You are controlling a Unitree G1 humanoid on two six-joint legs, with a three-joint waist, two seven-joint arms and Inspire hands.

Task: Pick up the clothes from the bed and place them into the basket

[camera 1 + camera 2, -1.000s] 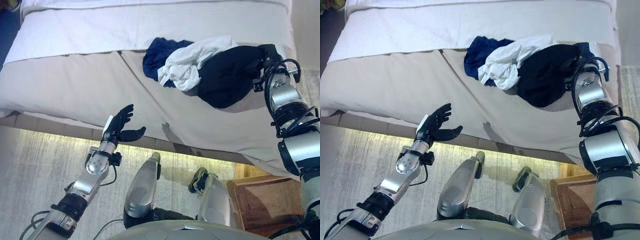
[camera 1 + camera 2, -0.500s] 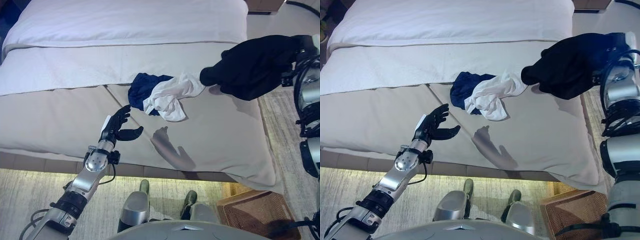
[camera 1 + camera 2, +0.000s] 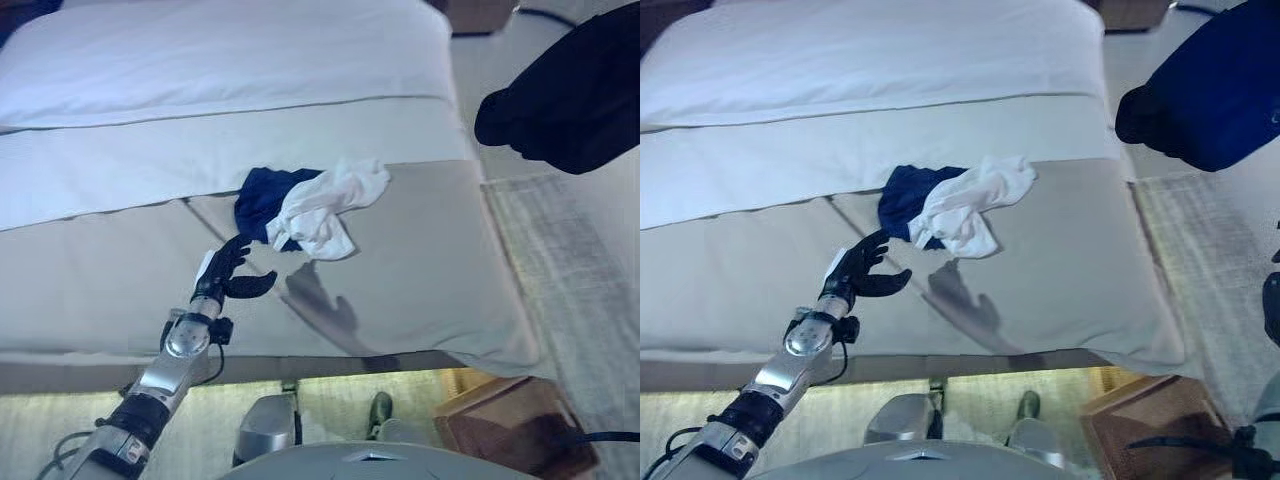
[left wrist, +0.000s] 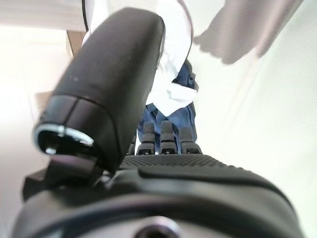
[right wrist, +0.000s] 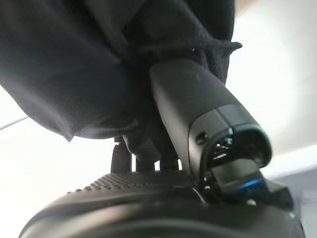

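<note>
1. Three garments are being counted in all: one black garment [image 3: 565,95] up in the air, one white garment [image 3: 325,207] and one dark blue garment [image 3: 262,197] lying together.
2. One bed [image 3: 120,270] is being shown.
3. One basket [image 3: 510,435] is being shown on the floor.
4. One rug [image 3: 585,290] is being seen.

Black garment [image 5: 74,64]: matt soft cloth, bunched around the right hand [image 5: 198,129], whose thumb is smooth plastic. White garment [image 3: 325,208] and navy garment [image 3: 262,195] beyond the left hand [image 3: 228,272]: crumpled cloth. Bed [image 3: 420,260] cover: smooth matt fabric. Basket [image 3: 510,435]: rough brown weave.
</note>
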